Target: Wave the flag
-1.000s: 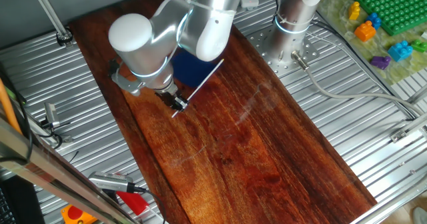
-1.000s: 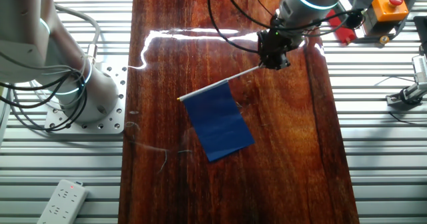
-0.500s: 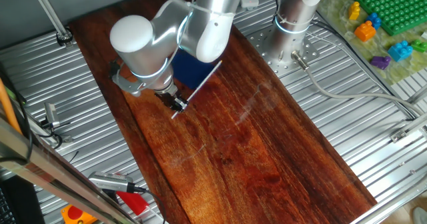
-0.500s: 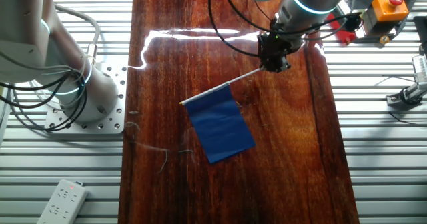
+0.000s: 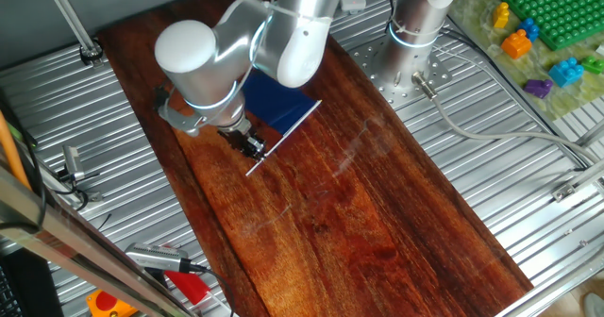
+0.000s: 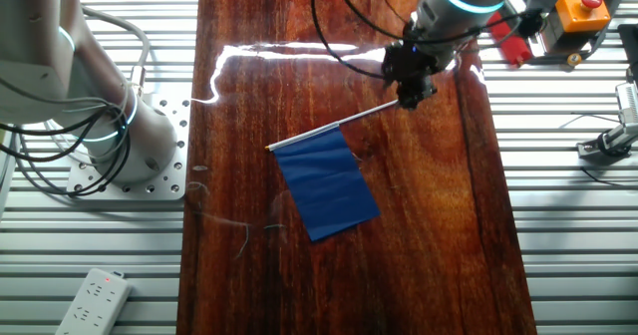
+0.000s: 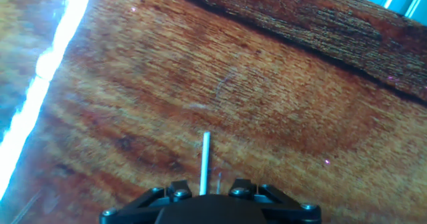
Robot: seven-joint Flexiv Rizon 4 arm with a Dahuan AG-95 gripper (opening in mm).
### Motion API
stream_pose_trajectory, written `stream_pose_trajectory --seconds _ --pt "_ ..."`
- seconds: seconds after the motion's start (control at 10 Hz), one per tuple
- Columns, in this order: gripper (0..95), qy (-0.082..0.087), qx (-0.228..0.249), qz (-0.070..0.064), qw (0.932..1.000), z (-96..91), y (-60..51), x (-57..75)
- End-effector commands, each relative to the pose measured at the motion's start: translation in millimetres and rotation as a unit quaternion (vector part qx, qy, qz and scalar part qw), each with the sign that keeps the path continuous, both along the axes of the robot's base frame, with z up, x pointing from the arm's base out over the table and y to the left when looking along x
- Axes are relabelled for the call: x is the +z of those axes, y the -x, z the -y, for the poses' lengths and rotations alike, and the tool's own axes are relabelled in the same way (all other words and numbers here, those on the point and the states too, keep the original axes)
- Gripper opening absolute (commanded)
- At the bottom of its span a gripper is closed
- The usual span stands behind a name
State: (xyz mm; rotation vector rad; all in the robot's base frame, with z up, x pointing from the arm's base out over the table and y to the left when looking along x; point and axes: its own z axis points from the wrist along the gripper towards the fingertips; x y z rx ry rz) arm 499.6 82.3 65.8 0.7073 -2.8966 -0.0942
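Now my gripper (image 6: pixel 410 94) pinches the flag (image 6: pixel 327 183) by the stick's end; a hard swing could slip it, or snag cloth on the bench (image 6: pixel 439 235).

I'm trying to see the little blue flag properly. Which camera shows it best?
The other fixed view: the flag shows whole there, blue cloth spread and white stick running up to the gripper. In one fixed view the arm hides most of the cloth. The hand view shows only the stick's end.
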Motion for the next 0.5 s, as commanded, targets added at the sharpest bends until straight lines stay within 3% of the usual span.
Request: stream_pose_trajectory --seconds 0.1,0.5 --pt "0.0 0.004 -0.006 -0.001 1.0000 -1.5 3.1 8.8" --pt "0.0 0.002 -0.013 0.001 0.9999 -2.8 4.5 13.5"
